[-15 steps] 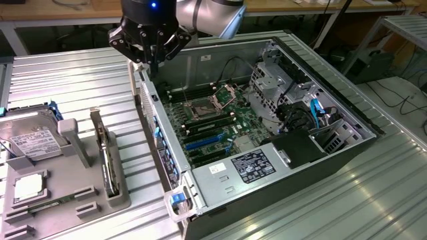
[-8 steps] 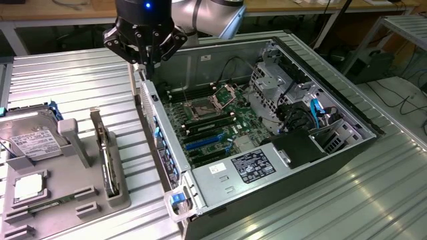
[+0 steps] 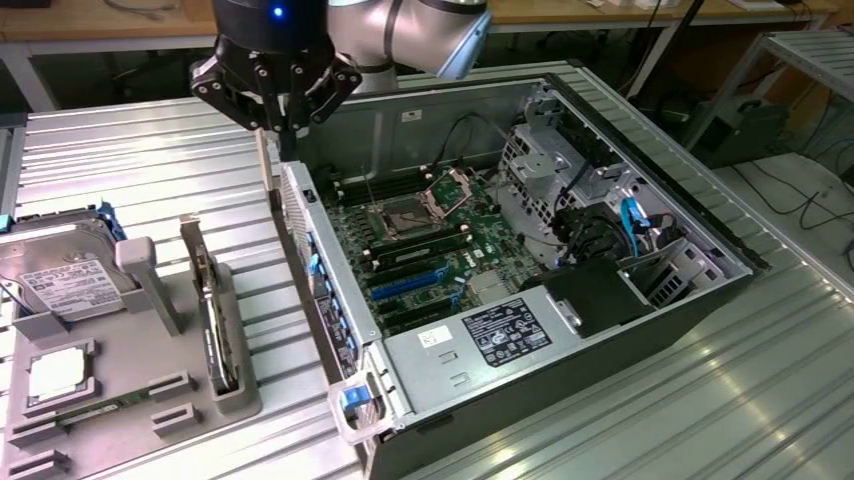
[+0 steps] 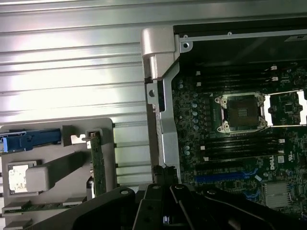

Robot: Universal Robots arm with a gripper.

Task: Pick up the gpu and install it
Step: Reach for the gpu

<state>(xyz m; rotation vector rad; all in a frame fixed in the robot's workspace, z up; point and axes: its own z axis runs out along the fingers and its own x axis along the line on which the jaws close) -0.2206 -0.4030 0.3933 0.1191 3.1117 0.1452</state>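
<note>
Standing upright, gpu (image 3: pixel 211 320) apart from tool (image 3: pixel 286 148).

The gripper (image 3: pixel 286 135) had a black, faintly glossy housing. Directly below its jaws ran the computer case (image 3: pixel 310 250) wall of bare, satiny sheet steel, with the outer shell painted matt black. Around the jaws the table (image 3: pixel 147 150) was ribbed metal, bright and reflective. Well apart from the jaws, a holder (image 3: pixel 160 400) of matt grey plastic carried the gpu (image 3: pixel 211 320), a dull green circuit card, and a hard drive (image 3: pixel 54 270) of smooth silver metal with a white paper label. Near the jaws, inside the case, the motherboard (image 3: pixel 441 250) looked matt dark green
</note>
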